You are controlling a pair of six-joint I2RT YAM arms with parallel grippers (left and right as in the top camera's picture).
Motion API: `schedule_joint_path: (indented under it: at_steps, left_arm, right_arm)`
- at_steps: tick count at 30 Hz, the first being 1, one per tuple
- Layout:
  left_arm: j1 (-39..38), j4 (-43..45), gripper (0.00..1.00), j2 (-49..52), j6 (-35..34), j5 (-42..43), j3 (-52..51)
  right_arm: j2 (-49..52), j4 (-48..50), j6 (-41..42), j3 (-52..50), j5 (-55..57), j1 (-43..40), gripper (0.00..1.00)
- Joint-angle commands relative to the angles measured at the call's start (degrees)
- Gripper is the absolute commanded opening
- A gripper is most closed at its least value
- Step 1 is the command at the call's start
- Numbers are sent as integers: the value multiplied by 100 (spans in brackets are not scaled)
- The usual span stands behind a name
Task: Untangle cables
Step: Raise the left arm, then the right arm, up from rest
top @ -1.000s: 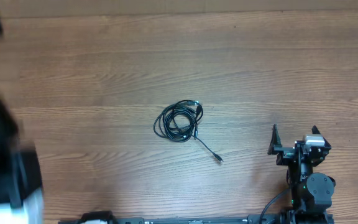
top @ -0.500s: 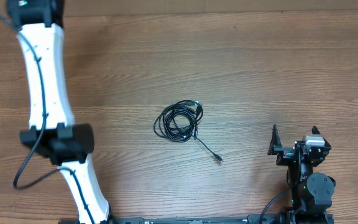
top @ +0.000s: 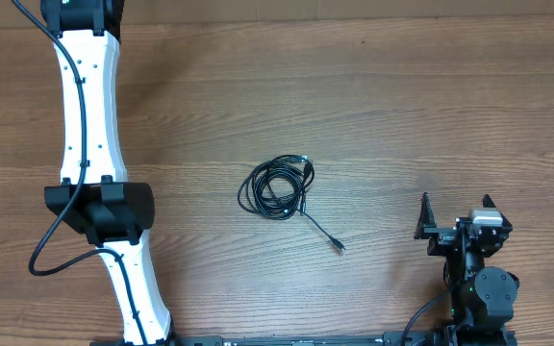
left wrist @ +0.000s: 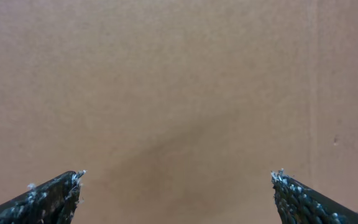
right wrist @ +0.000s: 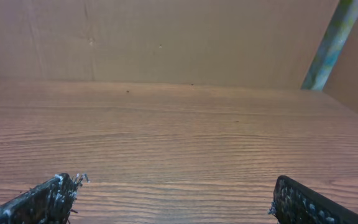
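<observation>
The cables (top: 277, 187) are thin black cords coiled in one small bundle at the middle of the wooden table, with one plug end (top: 338, 245) trailing toward the front right. My right gripper (top: 457, 205) rests open and empty near the front right, well to the right of the bundle. The right wrist view shows its open fingers (right wrist: 176, 183) over bare wood, with no cable between them. My left arm (top: 85, 115) stretches up the left side, and its gripper lies past the overhead view's top edge. The left wrist view shows its fingers (left wrist: 178, 179) wide open and empty, facing a plain brown surface.
A brown wall (right wrist: 166, 37) stands behind the table's far edge. A greenish post (right wrist: 331, 46) leans at the far right. The left arm's black elbow joint (top: 99, 210) hangs over the table's left side.
The left arm has swung down from a blur at the left edge to a long reach toward the far left, then shifted slightly right. The cables and right arm have not moved.
</observation>
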Motion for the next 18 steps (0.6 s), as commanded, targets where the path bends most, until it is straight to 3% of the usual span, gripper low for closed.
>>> schedule_joint_path:
  at_steps: [1, 13, 18]
  left_arm:
    - [-52, -24, 100, -179, -190, 181, 109]
    - [-177, -391, 99, -179, -363, 503, 109]
    - [-267, -374, 99, -192, -505, 516, 111]
  right_arm:
    - [-35, -50, -26, 92, 37, -24, 100]
    - [-35, -26, -28, 92, 87, -26, 100]
    - [-35, 929, 382, 177, -323, -20, 100]
